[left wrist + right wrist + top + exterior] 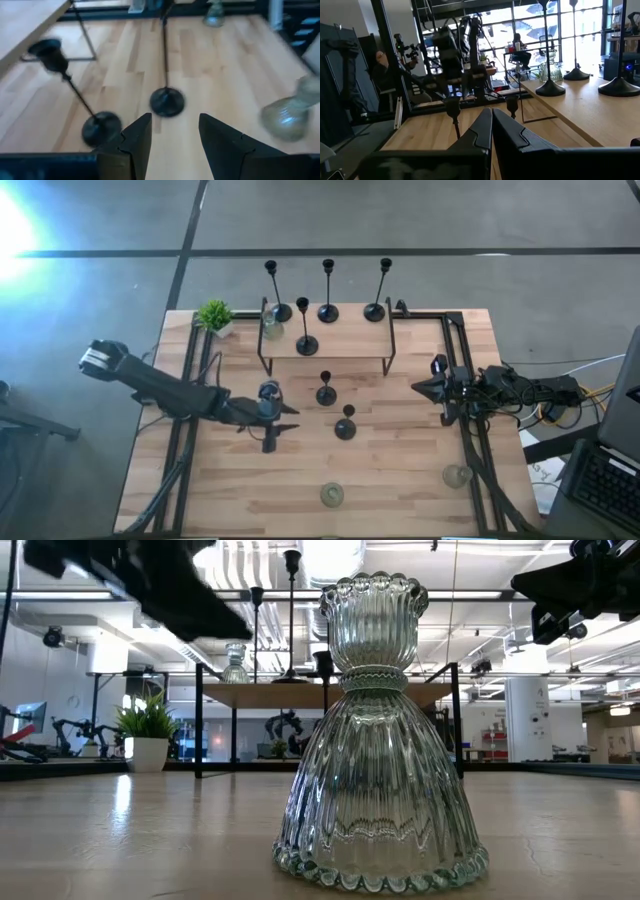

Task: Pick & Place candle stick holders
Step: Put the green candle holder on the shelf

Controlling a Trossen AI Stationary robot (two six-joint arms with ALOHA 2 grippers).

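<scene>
Several black candle stick holders stand on their round bases on a raised wooden shelf at the table's far middle, with a clear glass one beside them. Two short black holders stand on the table in front of the shelf. They also show in the left wrist view. My left gripper is open and empty, just left of these two. My right gripper is shut and empty, right of the shelf.
Two more glass holders stand near the front edge, one in the middle and one at the right. A small green potted plant stands at the far left corner. Black rails run along both table sides.
</scene>
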